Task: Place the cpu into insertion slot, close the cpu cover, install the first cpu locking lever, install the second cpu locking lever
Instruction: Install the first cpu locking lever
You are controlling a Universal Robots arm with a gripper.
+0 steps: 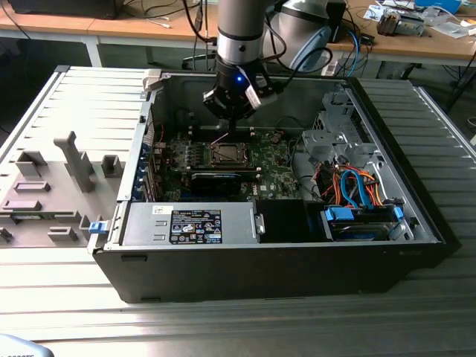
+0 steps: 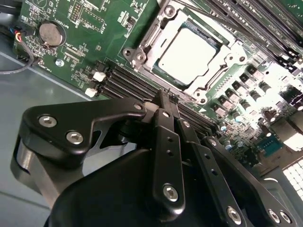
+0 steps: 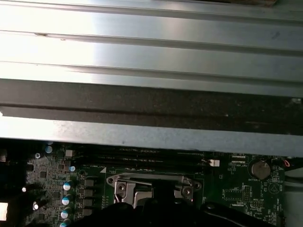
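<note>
The cpu [image 2: 188, 49], a dull silver square, lies seated in the insertion slot [image 1: 225, 154] on the green board inside the open computer case. The cpu cover [image 2: 214, 75], a silver frame with a big window, lies flat around the chip's edges. A thin metal lever rod [image 2: 215, 18] runs along one side of the socket. My gripper [image 2: 166, 96] hovers just above the board beside the socket, its black fingers pressed together with nothing between them. In the exterior view the gripper [image 1: 232, 117] hangs over the socket's far edge. The first wrist view shows the socket frame [image 3: 151, 185] below the case wall.
Memory slots [image 2: 128, 80] run between the gripper and the socket. A long black expansion card [image 1: 216, 181] and the labelled power-supply box [image 1: 195, 225] sit nearer the front. Drive bays with orange and blue cables [image 1: 357, 190] fill the exterior view's right. The case walls [image 1: 160, 85] enclose all sides.
</note>
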